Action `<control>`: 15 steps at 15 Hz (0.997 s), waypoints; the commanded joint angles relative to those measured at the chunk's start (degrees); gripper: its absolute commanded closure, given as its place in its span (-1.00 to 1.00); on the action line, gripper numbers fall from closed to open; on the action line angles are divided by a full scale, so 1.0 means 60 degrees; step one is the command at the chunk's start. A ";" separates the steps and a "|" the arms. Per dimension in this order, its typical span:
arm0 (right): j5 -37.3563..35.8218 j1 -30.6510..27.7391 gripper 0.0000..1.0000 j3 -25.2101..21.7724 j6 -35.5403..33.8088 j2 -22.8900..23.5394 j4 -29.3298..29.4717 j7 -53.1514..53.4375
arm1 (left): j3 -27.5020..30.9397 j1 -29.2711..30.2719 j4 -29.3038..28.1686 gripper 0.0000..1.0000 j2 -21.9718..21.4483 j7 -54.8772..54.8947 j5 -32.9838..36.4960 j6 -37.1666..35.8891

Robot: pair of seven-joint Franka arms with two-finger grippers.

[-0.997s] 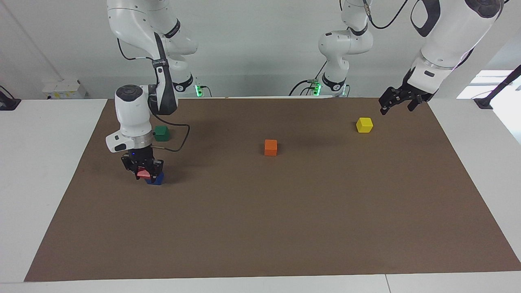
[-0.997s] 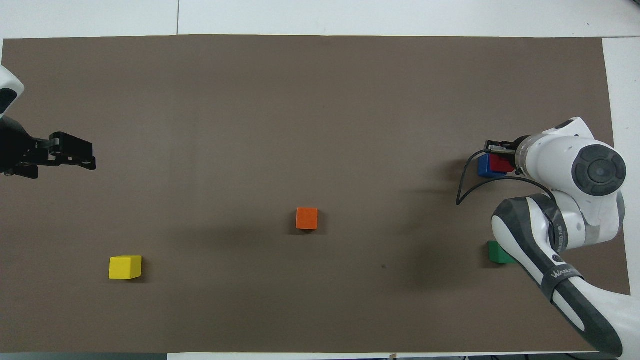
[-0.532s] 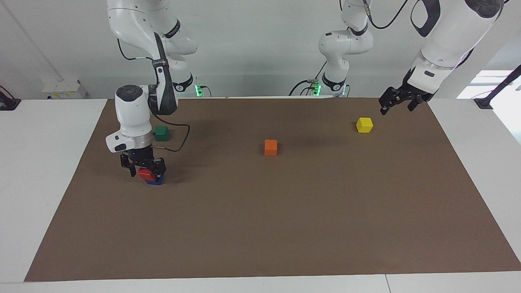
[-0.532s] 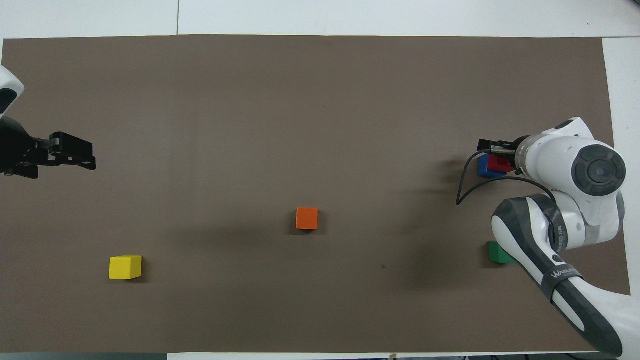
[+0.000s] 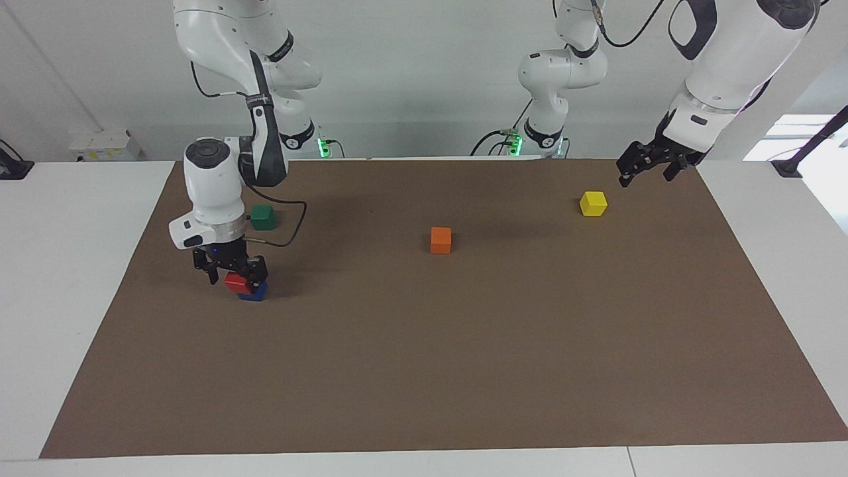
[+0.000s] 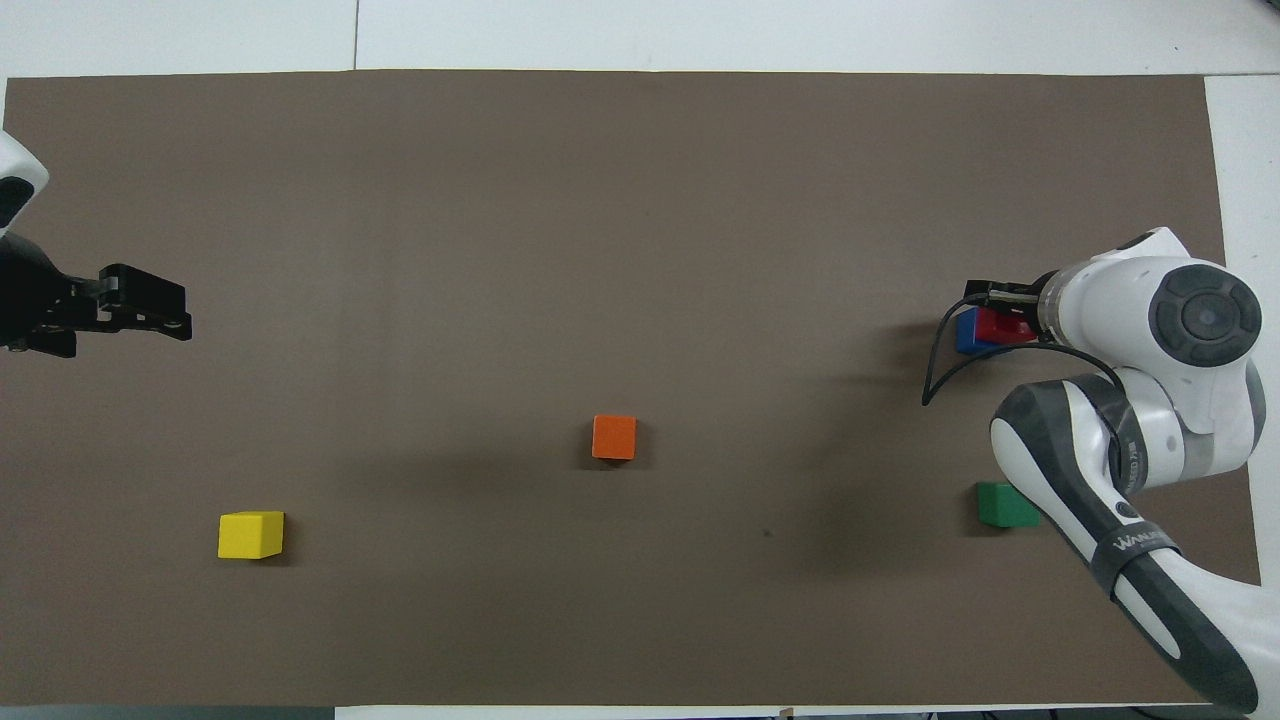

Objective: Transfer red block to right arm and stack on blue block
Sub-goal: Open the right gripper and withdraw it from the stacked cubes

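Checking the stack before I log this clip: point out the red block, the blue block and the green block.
red block (image 5: 236,283): facing view, its front face, between the right pincer's fingers.
blue block (image 5: 254,294): facing view, its visible lower corner under the red one.
green block (image 6: 1003,503): overhead view, its top face.

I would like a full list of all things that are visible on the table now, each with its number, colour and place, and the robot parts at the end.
red block: 1, bright red, on the blue block, at the right arm's end of the table.
blue block: 1, deep blue, under the red block, on the mat.
green block: 1, dark green, nearer to the robots than the stack.
orange block: 1, orange, near the middle of the mat.
yellow block: 1, yellow, toward the left arm's end.
mat: 1, brown, covering the white table.
right gripper: 1, black, just over the red block.
left gripper: 1, black, in the air beside the yellow block; this arm waits.
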 commanded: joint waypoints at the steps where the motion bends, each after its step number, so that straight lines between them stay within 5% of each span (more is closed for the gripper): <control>1: 0.0971 -0.0054 -1.00 0.0205 -0.2127 -0.0093 0.1263 -0.0938 | 0.0095 -0.0072 -0.0273 -1.00 -0.0222 0.0140 0.0181 0.0195; 3: 0.2086 -0.0141 -1.00 0.0175 -0.3607 -0.0107 0.2113 -0.1949 | 0.0095 -0.0086 -0.0258 -1.00 -0.0222 0.0140 0.0181 0.0195; 7: 0.2252 -0.0288 -1.00 0.0161 -0.5764 -0.0486 0.2893 -0.3225 | 0.0095 -0.0072 -0.0273 -1.00 -0.0222 0.0140 0.0181 0.0195; 15: 0.2267 -0.0215 -1.00 0.0146 -0.7510 -0.2186 0.2879 -0.4674 | 0.0095 -0.0087 -0.0273 -1.00 -0.0222 0.0140 0.0181 0.0195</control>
